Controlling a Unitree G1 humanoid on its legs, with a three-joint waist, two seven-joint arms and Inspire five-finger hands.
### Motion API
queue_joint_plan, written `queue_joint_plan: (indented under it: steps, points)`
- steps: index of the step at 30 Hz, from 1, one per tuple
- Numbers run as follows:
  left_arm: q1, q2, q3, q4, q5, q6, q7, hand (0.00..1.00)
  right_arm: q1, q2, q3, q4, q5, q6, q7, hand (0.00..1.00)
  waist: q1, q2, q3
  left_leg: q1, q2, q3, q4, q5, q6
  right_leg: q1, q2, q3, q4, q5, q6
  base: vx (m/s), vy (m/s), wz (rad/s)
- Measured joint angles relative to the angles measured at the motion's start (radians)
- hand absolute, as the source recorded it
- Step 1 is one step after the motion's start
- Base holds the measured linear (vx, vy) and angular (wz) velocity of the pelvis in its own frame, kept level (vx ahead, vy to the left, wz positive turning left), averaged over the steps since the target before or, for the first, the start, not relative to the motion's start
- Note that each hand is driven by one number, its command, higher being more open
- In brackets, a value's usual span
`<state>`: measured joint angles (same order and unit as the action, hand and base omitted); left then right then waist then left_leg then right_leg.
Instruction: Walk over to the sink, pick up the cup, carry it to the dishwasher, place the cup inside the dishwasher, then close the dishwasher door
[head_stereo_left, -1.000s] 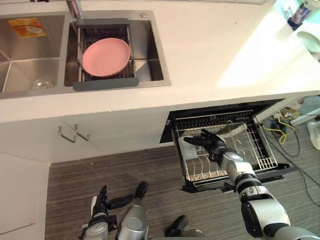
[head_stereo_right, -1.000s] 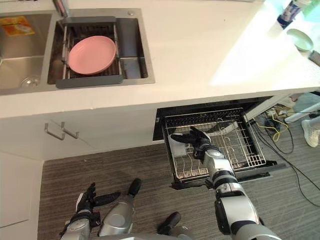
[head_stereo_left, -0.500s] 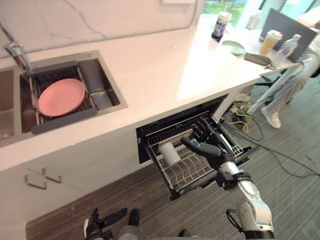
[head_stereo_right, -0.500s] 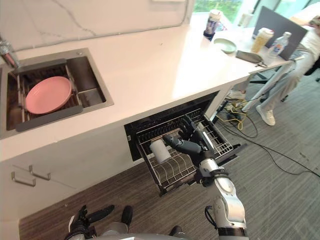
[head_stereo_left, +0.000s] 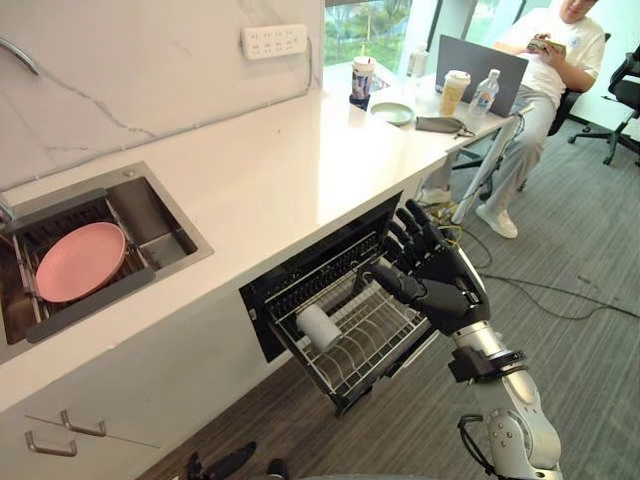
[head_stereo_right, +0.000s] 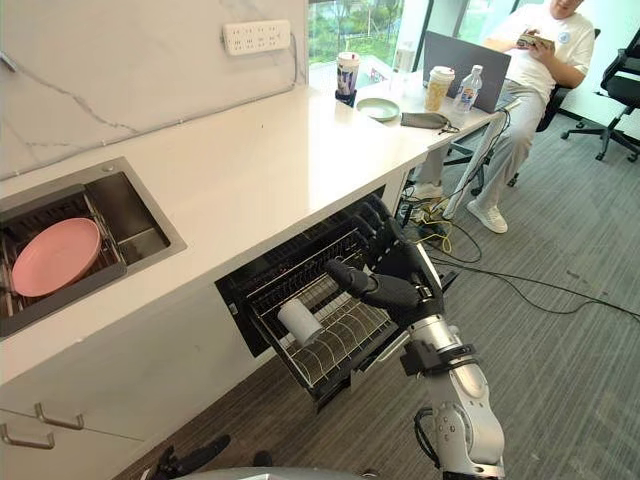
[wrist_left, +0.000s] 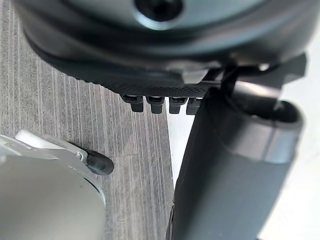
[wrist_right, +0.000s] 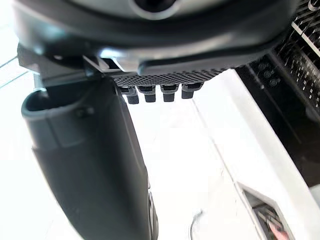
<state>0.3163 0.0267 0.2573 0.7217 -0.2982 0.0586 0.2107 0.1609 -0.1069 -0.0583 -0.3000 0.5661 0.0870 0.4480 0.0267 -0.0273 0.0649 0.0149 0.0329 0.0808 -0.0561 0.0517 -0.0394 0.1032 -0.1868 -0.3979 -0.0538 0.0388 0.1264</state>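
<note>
White counter (head_stereo_left: 300, 150) runs across the kitchen, with the sink (head_stereo_left: 150, 215) at its left end holding a pink plate (head_stereo_left: 78, 262). Low on that side the left hand (wrist_left: 150, 82) hangs over the floor, fingers relaxed and empty. Under the counter the dishwasher (head_stereo_left: 300, 280) stands open with its rack (head_stereo_left: 375, 335) pulled out. The cup (head_stereo_left: 318, 327) lies on its side in the rack's left part, its long axis roughly along that edge. Just right of the cup and apart from it, the right hand (head_stereo_left: 445, 290) hovers with fingers spread, holding nothing. It looks the nearer hand for closing. A person (head_stereo_left: 555, 40) sits far right
</note>
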Motion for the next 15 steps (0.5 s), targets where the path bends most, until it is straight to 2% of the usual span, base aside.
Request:
queue_joint_plan:
  steps: [2,4,5,6,7,8,10,12,14,15]
  points:
    - [-0.021,-0.003,0.0,0.005,-0.033,0.002,0.025,1.0,0.0,-0.004,0.033,-0.002,-0.001,-0.027,0.003,1.0,-0.001,0.006,0.003,-0.062,-0.006,-0.052,0.026,-0.003,-0.001,0.001,-0.002,-0.074,-0.001,-0.001,0.003,-0.03,-0.023,1.03]
    - [-0.051,-0.004,0.003,0.041,-0.035,0.012,0.029,1.0,0.004,-0.018,0.028,-0.015,-0.029,-0.048,-0.023,1.0,-0.003,0.019,0.005,-0.087,0.042,0.124,0.036,-0.013,0.012,0.037,-0.014,-0.203,-0.002,-0.003,0.009,0.0,0.022,1.75]
    - [-0.051,-0.011,0.013,0.049,-0.025,0.034,0.028,1.0,0.004,-0.054,0.009,-0.022,-0.038,-0.052,-0.053,1.0,-0.003,0.038,-0.002,-0.093,0.078,0.255,0.054,-0.007,0.021,0.058,-0.021,-0.273,0.003,-0.004,0.01,0.02,0.076,1.54]
    - [-0.048,-0.015,0.026,0.055,-0.016,0.045,0.028,1.0,0.002,-0.072,-0.005,-0.023,-0.038,-0.052,-0.065,1.0,0.001,0.047,-0.004,-0.089,0.088,0.308,0.063,0.005,0.038,0.071,-0.027,-0.298,0.009,-0.007,0.014,0.07,0.166,1.43]
    - [-0.035,-0.024,0.068,0.069,0.002,0.063,0.027,1.0,-0.008,-0.108,-0.042,-0.019,-0.035,-0.052,-0.082,1.0,0.007,0.059,0.001,-0.074,0.083,0.329,0.068,0.038,0.026,0.088,-0.056,-0.329,0.051,-0.04,0.034,0.08,0.151,0.9]
    - [0.0,-0.026,0.1,0.071,0.012,0.068,0.026,1.0,-0.028,-0.118,-0.076,-0.006,-0.017,-0.053,-0.086,1.0,0.012,0.061,0.002,-0.075,0.07,0.313,0.088,0.025,0.028,0.085,-0.082,-0.321,0.096,-0.083,0.034,0.08,0.16,0.68]
    - [0.049,-0.021,0.146,0.074,0.024,0.066,0.029,1.0,-0.044,-0.112,-0.129,-0.006,0.032,-0.069,-0.084,1.0,0.01,0.062,0.002,-0.096,0.066,0.291,0.131,0.0,0.033,0.081,-0.097,-0.298,0.128,-0.112,0.037,0.03,0.065,0.3]
    - [0.08,-0.022,0.177,0.08,0.025,0.064,0.042,1.0,-0.056,-0.106,-0.173,-0.006,0.07,-0.085,-0.08,1.0,0.002,0.064,0.002,-0.097,0.067,0.279,0.126,0.003,0.03,0.066,-0.108,-0.297,0.179,-0.143,0.043,-0.02,-0.017,0.2]
    - [0.101,-0.025,0.187,0.092,0.028,0.058,0.045,1.0,-0.063,-0.087,-0.2,-0.007,0.081,-0.108,-0.084,1.0,-0.019,0.066,-0.002,-0.082,0.056,0.267,0.069,0.046,0.016,0.046,-0.12,-0.307,0.241,-0.175,0.052,-0.05,-0.043,0.24]
    - [0.1,-0.033,0.187,0.109,0.025,0.053,0.026,1.0,-0.061,-0.074,-0.21,-0.008,0.08,-0.121,-0.105,1.0,-0.032,0.071,-0.007,-0.067,0.048,0.255,-0.008,0.092,0.011,0.036,-0.122,-0.328,0.259,-0.185,0.052,-0.09,-0.03,0.49]
